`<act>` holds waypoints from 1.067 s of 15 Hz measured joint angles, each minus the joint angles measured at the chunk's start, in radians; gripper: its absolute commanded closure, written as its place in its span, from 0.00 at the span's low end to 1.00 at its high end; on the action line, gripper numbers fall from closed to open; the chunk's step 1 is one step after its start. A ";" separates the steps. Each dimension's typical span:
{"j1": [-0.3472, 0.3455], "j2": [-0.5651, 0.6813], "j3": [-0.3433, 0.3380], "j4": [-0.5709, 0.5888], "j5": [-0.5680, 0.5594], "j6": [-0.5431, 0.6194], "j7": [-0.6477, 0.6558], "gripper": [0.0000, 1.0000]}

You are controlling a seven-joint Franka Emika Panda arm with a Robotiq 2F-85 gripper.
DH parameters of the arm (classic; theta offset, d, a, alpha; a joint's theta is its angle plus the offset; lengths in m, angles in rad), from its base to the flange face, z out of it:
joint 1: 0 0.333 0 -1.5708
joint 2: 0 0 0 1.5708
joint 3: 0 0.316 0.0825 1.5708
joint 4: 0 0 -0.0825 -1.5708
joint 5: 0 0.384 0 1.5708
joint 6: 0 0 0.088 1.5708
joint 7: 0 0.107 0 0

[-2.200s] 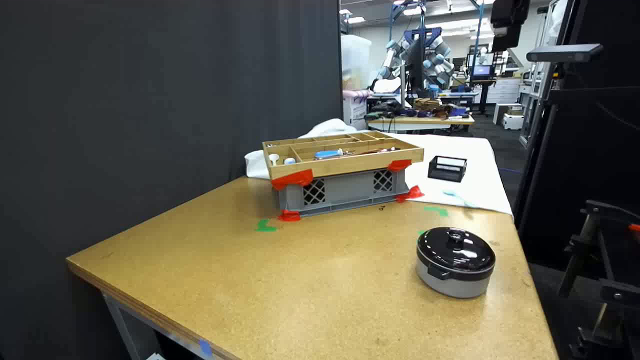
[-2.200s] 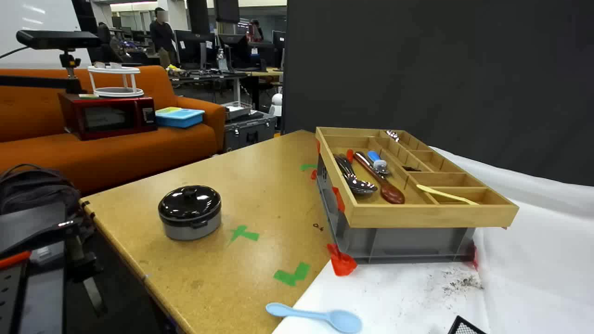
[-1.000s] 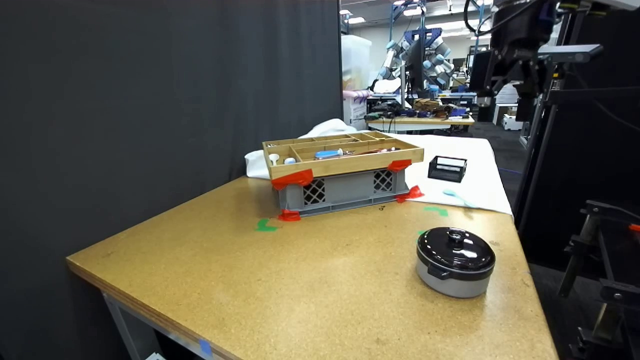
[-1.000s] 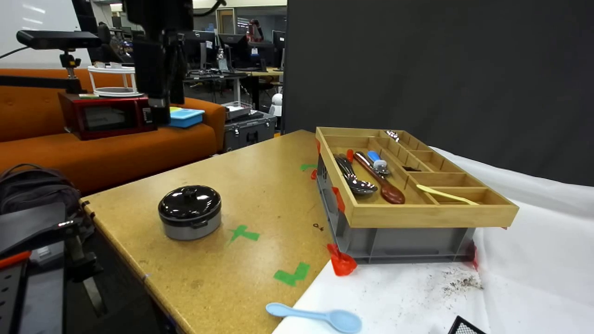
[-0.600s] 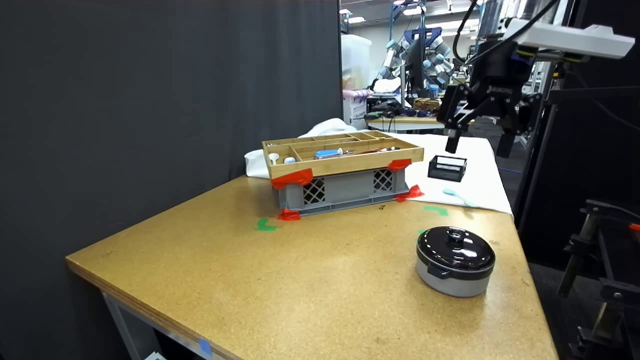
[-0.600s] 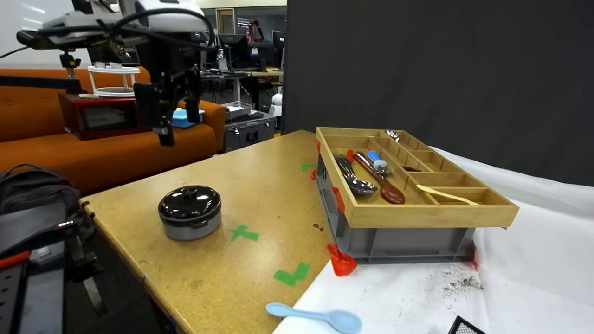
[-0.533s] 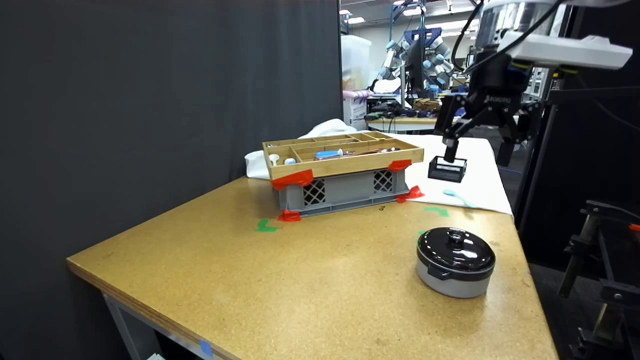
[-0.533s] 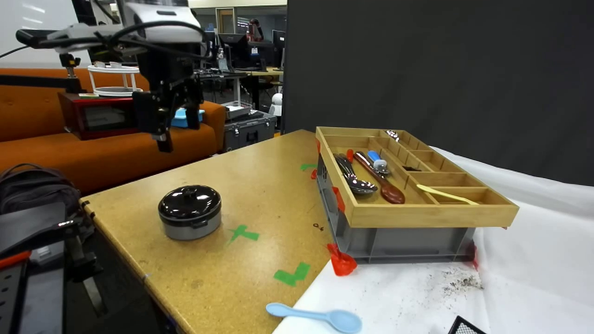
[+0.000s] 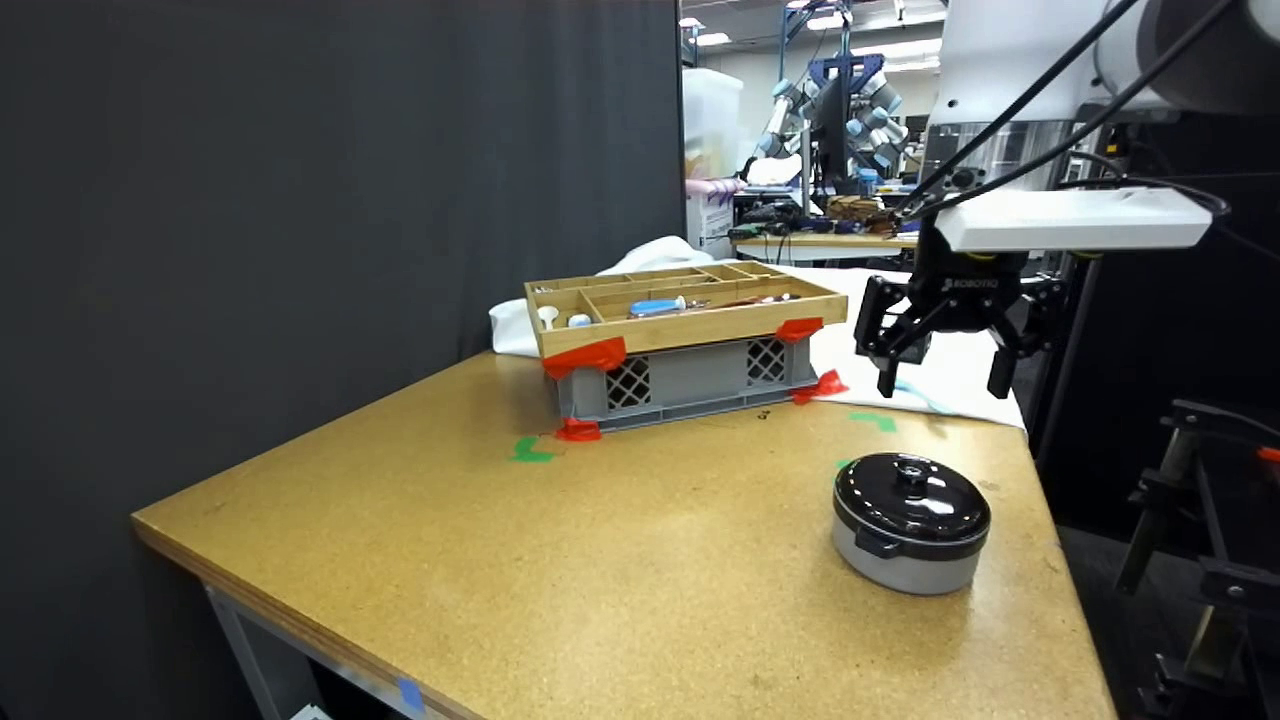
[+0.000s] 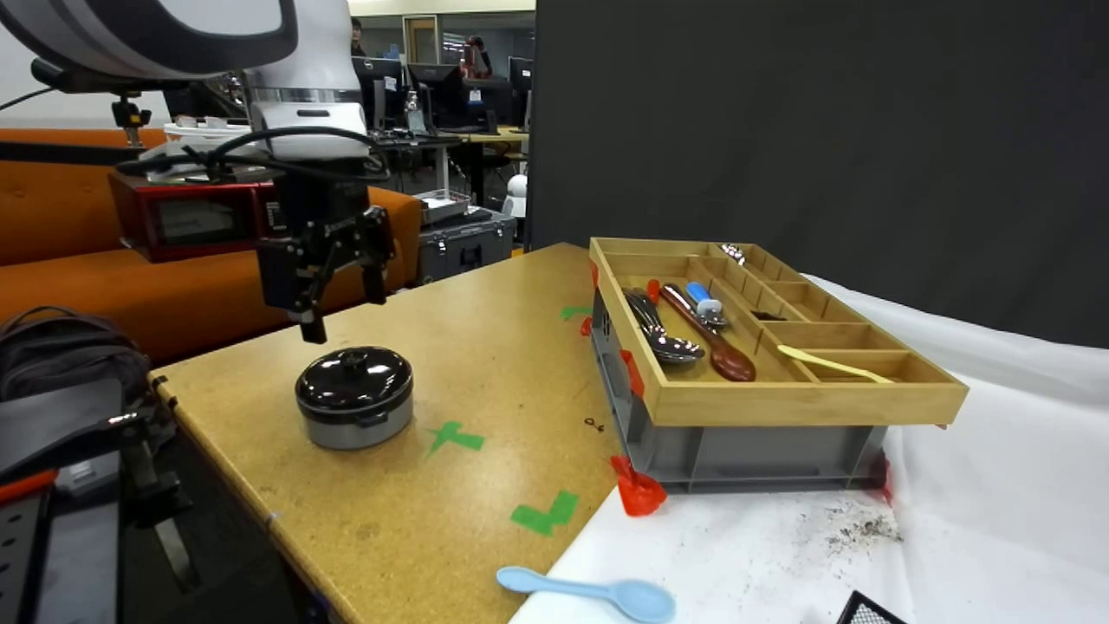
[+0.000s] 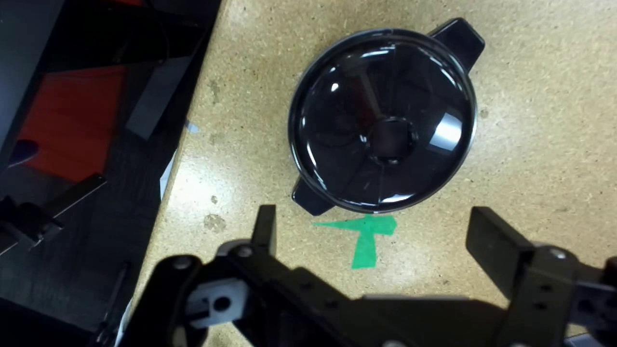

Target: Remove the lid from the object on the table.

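the table (image 9: 600, 570) bears the pot (image 9: 900, 572). the gripper (image 9: 943, 385), jaws wide apart, hangs above the pot, clear of it. the lid (image 9: 905, 508) sits on the pot: centre over its knob (image 11: 390, 140), lower, pinch squarely, lift straight up.

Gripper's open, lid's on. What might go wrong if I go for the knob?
The knob is much narrower than the lid, so an off-centre gripper might miss it. The lid looks glossy; a slick knob could slip. The pot stands near the edge of the table, so a sideways bump might push it that way.
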 measured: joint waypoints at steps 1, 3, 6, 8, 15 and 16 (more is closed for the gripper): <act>0.002 0.024 -0.009 0.016 -0.028 0.014 0.024 0.00; 0.002 0.079 -0.015 0.043 -0.055 0.052 0.053 0.00; 0.002 0.166 -0.016 0.074 -0.054 0.106 0.056 0.00; 0.002 0.217 -0.014 0.087 -0.051 0.131 0.056 0.00; 0.065 0.270 -0.023 0.102 0.179 0.169 -0.070 0.56; 0.071 0.265 -0.023 0.102 0.203 0.170 -0.083 0.64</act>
